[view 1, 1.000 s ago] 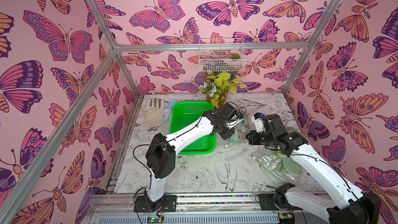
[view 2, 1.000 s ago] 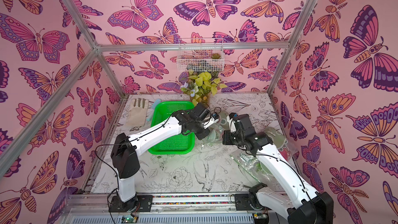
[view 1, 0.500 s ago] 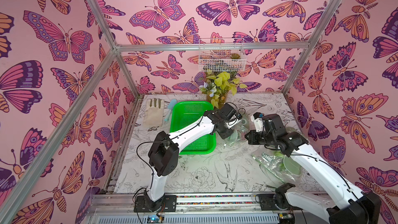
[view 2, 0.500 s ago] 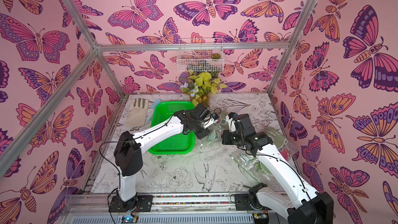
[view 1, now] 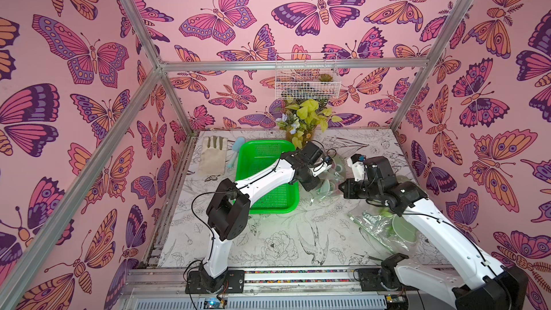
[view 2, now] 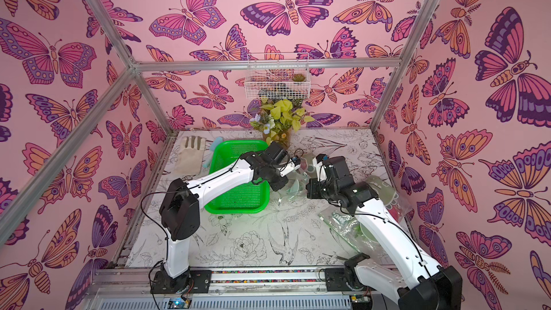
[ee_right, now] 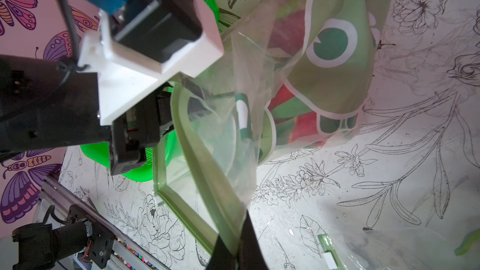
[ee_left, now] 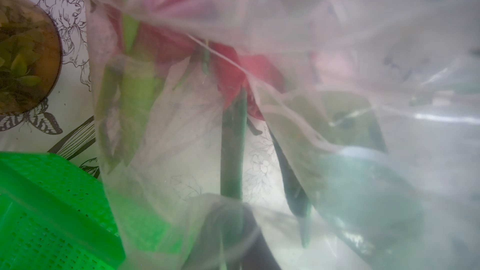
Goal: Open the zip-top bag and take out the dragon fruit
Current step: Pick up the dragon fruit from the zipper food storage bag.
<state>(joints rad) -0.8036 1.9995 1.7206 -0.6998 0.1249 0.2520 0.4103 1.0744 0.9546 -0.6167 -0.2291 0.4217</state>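
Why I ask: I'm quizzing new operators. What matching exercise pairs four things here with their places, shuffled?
Things:
1 glove
2 green basket
3 wire rack
4 zip bag

Places:
A pinched at its zip edge by the right tool
B hung on the back wall
C flat in a far corner of the table
D beneath the left arm

Pairs: 1-C, 2-D, 3-B, 4-A.

The zip-top bag point(ee_right: 259, 138) is thin, glossy, crinkled clear plastic film. The green basket point(view 1: 274, 198) is shiny perforated plastic; the glove point(view 1: 213, 156) at ten o'clock of it, matt cloth; frame bars point(view 1: 223, 65), dull metal
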